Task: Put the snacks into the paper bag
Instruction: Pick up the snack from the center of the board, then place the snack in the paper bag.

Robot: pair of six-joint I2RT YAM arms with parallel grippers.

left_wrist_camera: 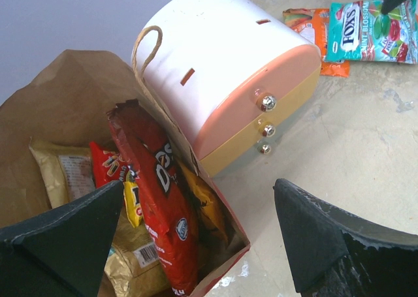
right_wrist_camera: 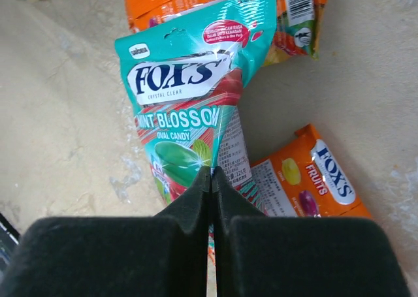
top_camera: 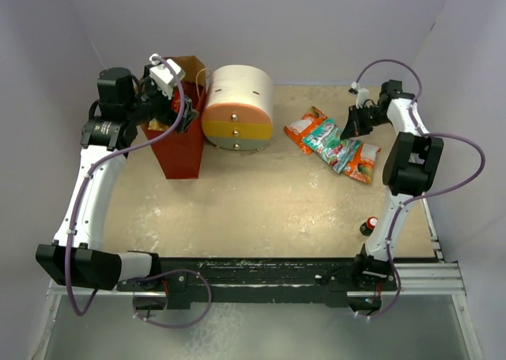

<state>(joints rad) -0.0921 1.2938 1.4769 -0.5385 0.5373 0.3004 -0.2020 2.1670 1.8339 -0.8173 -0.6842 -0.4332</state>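
Observation:
The paper bag point(top_camera: 180, 150) stands at the back left, brown above and red below. In the left wrist view it point(left_wrist_camera: 59, 88) holds a red Doritos bag point(left_wrist_camera: 157, 199), a tan chip bag point(left_wrist_camera: 59, 173) and small packets. My left gripper point(top_camera: 180, 116) is open and empty over the bag's mouth point(left_wrist_camera: 196, 238). At the back right lie a teal Fox's packet point(top_camera: 328, 145) and orange packets point(top_camera: 304, 126). My right gripper point(top_camera: 350, 126) is shut on a raised fold of the teal packet point(right_wrist_camera: 189, 88), its tips point(right_wrist_camera: 212, 173) at the middle of the packet's long edge. An orange Fox's Fruits packet point(right_wrist_camera: 313, 179) lies beside it.
The round cream, orange and yellow drawer unit point(top_camera: 237, 107) stands right against the bag, and it fills the upper middle of the left wrist view point(left_wrist_camera: 222, 68). A small dark bottle with a red cap point(top_camera: 369, 225) stands near the right arm. Grey walls close in the table.

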